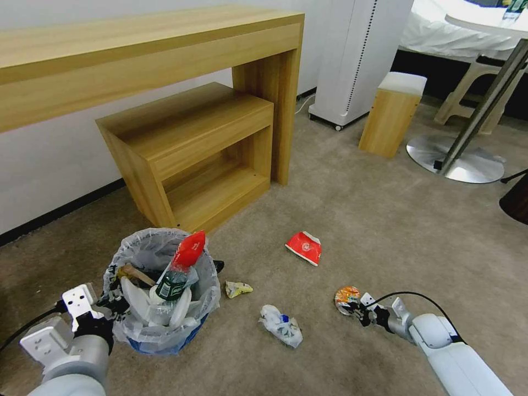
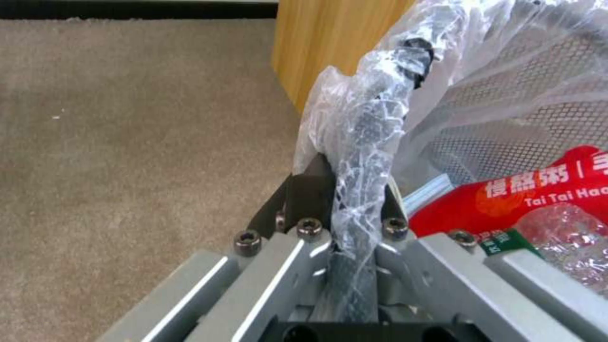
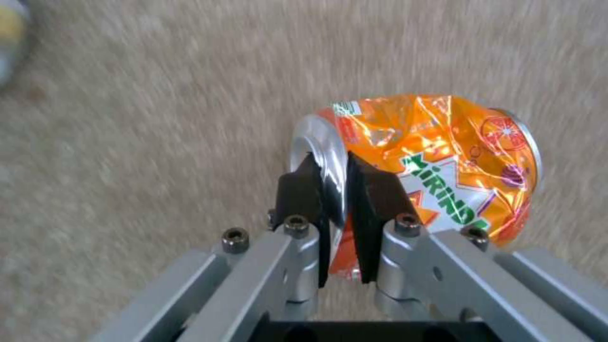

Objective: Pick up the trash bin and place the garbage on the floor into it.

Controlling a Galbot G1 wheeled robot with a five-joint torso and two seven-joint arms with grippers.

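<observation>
The blue trash bin [image 1: 160,308] with its whitish liner stands on the beige floor [image 1: 385,231] at lower left. It holds a red wrapper [image 1: 190,250], a green-labelled bottle [image 1: 170,283], white slippers [image 1: 132,297] and a wooden stick [image 1: 135,273]. My left gripper [image 1: 113,303] is shut on the bin's bagged rim [image 2: 374,109], its dark fingers [image 2: 307,190] clamping the plastic. At lower right, my right gripper [image 1: 358,312] is shut on the end rim of a crushed orange can [image 3: 443,156], just over the carpet. Other garbage on the floor: a red cup-like piece [image 1: 304,247], a yellowish wrapper [image 1: 237,288] and a crumpled white-blue piece [image 1: 281,324].
A wooden desk with a lower shelf unit [image 1: 192,143] stands just behind the bin. Farther back are a white appliance [image 1: 357,55], a small wooden stool [image 1: 393,113] and a round metal table base [image 1: 454,157]. A dark object [image 1: 517,201] sits at the right edge.
</observation>
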